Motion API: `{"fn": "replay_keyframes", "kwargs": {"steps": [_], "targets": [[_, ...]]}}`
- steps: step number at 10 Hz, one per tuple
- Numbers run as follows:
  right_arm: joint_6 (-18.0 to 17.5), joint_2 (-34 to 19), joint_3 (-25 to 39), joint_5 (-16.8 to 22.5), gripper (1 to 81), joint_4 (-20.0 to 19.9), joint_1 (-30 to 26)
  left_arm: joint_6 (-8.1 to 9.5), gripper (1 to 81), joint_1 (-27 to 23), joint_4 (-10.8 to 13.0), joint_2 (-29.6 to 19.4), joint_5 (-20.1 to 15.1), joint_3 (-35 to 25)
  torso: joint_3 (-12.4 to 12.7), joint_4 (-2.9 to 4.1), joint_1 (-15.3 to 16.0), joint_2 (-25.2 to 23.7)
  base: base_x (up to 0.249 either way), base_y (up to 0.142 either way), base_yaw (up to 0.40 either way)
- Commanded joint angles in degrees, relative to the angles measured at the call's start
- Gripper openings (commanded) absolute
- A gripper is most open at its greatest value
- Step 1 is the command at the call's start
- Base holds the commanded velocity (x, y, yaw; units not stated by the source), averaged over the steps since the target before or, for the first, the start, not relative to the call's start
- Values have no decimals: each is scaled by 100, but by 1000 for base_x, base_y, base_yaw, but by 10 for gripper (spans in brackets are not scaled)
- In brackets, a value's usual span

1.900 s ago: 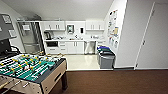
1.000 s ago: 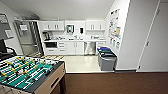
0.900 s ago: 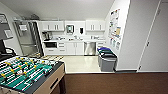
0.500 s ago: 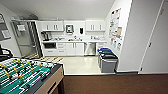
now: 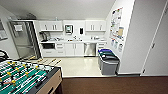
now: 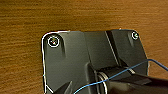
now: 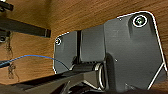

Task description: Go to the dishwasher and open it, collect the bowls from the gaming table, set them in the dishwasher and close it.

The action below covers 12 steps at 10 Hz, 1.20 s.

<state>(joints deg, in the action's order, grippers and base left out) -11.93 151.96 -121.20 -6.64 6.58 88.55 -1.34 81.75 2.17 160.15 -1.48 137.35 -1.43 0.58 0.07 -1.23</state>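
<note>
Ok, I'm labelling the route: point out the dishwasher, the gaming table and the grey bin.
dishwasher (image 5: pixel 89 49): head view, steel front.
gaming table (image 5: pixel 23 76): head view, green pitch.
grey bin (image 5: pixel 109 66): head view, front wall.

No words or numbers can be read here. Papers (image 5: pixel 116 23) hang on the white wall at about two o'clock — their print is too blurry. A sheet (image 5: pixel 18 27) on the fridge door (image 5: pixel 23 40) — also too blurry.
</note>
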Motion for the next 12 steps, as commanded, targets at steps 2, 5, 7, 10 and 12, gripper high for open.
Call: {"fn": "replay_keyframes", "kwargs": {"steps": [2, 5, 7, 10, 12], "targets": [[16, -137, 45, 199, 811, 106, -333, -7, 811, -365, 11, -61, -274, -59, 0, 0, 0, 2, 208, 0, 0], [16, -137, 36, 181, 811, 106, -333, -7, 811, -357, 12, -79, -274, -50, 0, 0, 0, 2, 207, 0, 0], [16, -137, 98, 190, 811, 106, -360, -7, 811, -357, 12, -79, -274, -59, -2, 0, 0, 0, 208, 0, 0], [16, -128, 36, 181, 811, 106, -316, -7, 811, -339, 20, -88, -274, -42, -2, 0, 0, 2, 208, 0, 0], [16, -145, 36, 181, 811, 98, -316, -7, 811, -348, 38, -70, -274, -59, 0, 0, 0, 0, 215, 0, 0]]}}
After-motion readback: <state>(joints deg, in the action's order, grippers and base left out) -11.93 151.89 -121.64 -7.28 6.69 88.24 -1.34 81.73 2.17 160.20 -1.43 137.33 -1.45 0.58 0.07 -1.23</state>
